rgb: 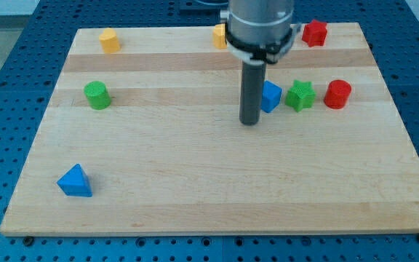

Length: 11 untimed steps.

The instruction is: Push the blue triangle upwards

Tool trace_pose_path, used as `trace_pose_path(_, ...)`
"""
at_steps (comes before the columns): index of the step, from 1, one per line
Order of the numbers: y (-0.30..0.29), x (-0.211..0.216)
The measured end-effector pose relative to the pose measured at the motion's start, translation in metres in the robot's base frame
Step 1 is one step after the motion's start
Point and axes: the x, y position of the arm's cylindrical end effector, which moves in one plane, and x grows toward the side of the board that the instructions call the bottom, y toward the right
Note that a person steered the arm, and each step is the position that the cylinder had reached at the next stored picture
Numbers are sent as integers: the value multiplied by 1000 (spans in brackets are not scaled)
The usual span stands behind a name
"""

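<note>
Camera view: light wooden counter (195, 182) on a blue perforated base (20, 44). No jaws on this arm, just a straight dark rod; my tip (249, 122) rests on the counter near its middle, so no open or closed state to tell.

Landmark is my tip. Blue plastic triangle block (75, 181) sits far to the view's lower left of my tip, well apart, near the counter's bottom-left corner.

Another blue plastic block (270, 96), shape unclear, partly hidden by the rod, is just beside my tip on the view's right. Further right in a row: green star block (300, 95), then red cylinder block (337, 94).

Green cylinder block (97, 95) is far left of my tip. Yellow block (109, 41) is upper left. Orange block (219, 35), half hidden by the arm, is above. Red block (314, 33) is upper right.
</note>
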Motion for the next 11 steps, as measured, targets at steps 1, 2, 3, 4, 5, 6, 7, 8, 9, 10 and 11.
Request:
trace_pose_path(1,-16,48)
trace_pose_path(2,-53,87)
trace_pose_path(3,-97,126)
trace_pose_path(4,-143,156)
trace_pose_path(5,-172,158)
trace_pose_path(6,-213,157)
trace_pose_path(7,-245,156)
trace_pose_path(8,-253,137)
trace_pose_path(9,-253,113)
trace_pose_path(10,-254,92)
trace_pose_path(11,-273,89)
